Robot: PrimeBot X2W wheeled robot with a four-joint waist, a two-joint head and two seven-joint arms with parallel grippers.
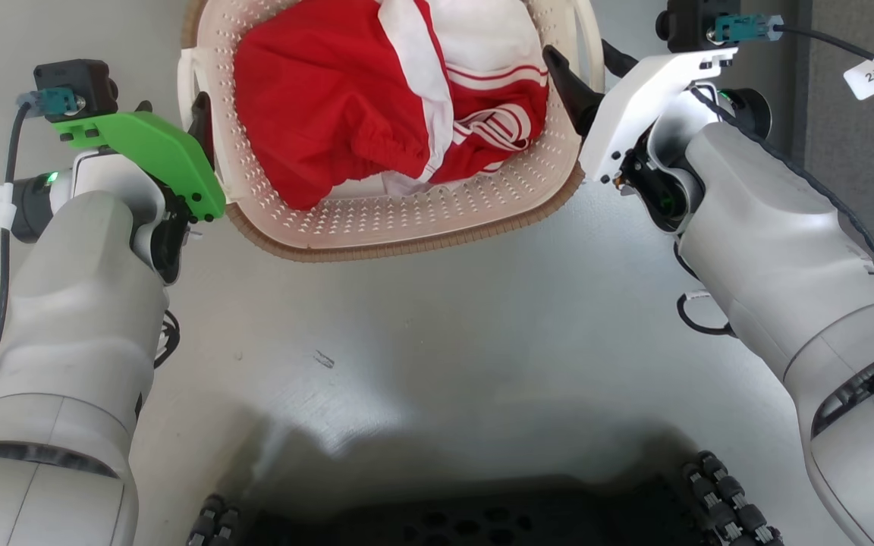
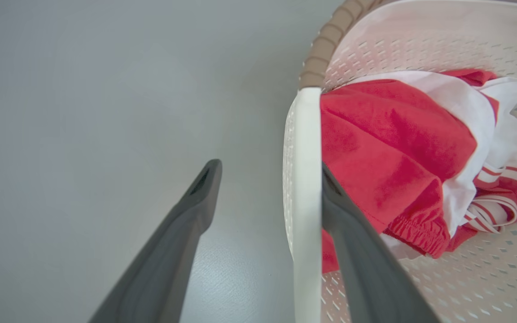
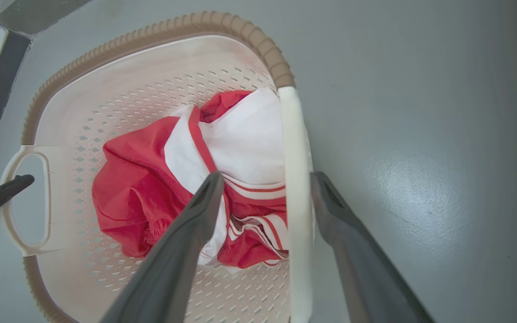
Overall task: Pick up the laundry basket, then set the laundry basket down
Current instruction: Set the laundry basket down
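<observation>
Left wrist view: my left tool (image 2: 268,165) stands apart astride the left loop handle (image 2: 307,179) of the laundry basket (image 2: 420,49). One finger is inside the basket, hard against the handle; the other is outside it with a clear gap. The right wrist view gives the mirror case: the right tool (image 3: 267,175) is spread too, with the right loop handle (image 3: 295,179) between its fingers and nothing clamped. As far as I can judge, the basket rests on the grey floor (image 1: 437,341), a tool at each end of it and red and white clothes (image 1: 346,98) heaped inside.

So the step in hand is the grip. I'd close both tools at once (one after the other could skid the basket sideways). I'd keep the inner fingers off the cloth and check that each handle sits deep between the fingers. Then I'd raise both arms level so the load doesn't tip.
</observation>
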